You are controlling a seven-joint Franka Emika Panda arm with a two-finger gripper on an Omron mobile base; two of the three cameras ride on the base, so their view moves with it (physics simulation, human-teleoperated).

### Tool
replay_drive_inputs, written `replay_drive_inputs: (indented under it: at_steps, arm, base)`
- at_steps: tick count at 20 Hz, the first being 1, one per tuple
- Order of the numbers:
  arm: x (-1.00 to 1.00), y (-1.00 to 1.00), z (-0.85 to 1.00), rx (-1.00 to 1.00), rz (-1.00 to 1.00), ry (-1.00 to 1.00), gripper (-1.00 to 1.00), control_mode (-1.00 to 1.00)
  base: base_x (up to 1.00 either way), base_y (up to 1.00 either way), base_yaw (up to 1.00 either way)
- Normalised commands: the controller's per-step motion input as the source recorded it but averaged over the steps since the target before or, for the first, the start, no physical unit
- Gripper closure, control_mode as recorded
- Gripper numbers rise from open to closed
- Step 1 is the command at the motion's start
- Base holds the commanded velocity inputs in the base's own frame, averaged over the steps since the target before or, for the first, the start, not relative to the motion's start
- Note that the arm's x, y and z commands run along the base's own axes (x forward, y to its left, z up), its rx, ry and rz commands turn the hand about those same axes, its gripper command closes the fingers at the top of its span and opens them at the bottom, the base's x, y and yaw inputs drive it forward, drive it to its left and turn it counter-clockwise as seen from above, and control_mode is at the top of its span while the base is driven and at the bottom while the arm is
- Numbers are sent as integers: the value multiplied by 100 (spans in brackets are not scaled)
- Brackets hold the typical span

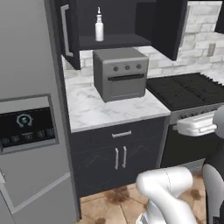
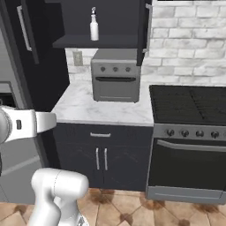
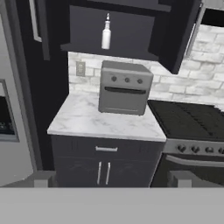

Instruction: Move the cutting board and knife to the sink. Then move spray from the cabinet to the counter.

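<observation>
The spray [image 1: 99,27] [image 2: 94,26] [image 3: 106,35], a slim white bottle, stands upright on the shelf of the open dark cabinet [image 1: 118,41] [image 2: 101,42] [image 3: 113,54]. Below it lies the white marble counter [image 1: 94,111] [image 2: 84,110] [image 3: 83,120]. My gripper [image 3: 111,181] is open, with nothing between its fingertips [image 3: 41,179]. It is well back from the counter and points at the cabinet. The cutting board, the knife and the sink are out of view.
A grey toaster oven [image 1: 120,72] [image 2: 115,75] [image 3: 124,87] stands on the counter right under the shelf. The cabinet's doors [image 1: 69,35] [image 3: 181,39] stand swung out on both sides. A black stove [image 1: 188,89] [image 2: 190,103] is on the right, and the grey fridge [image 1: 26,131] is on the left.
</observation>
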Motion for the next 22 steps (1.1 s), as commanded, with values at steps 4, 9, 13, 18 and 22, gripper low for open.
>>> replay_drive_inputs:
  at_steps: [4,9,13,18,22]
  arm:
    - [0,0,0,0,0,0,-100,100]
    - [0,0,0,0,0,0,-100,100]
    - [0,0,0,0,0,0,-100,100]
    - [0,0,0,0,0,0,-100,100]
    - [0,0,0,0,0,0,-100,100]
  base:
    - [81,81,0]
    - [60,-18,5]
    - [36,-58,8]
    - [31,-17,3]
    - [62,18,7]
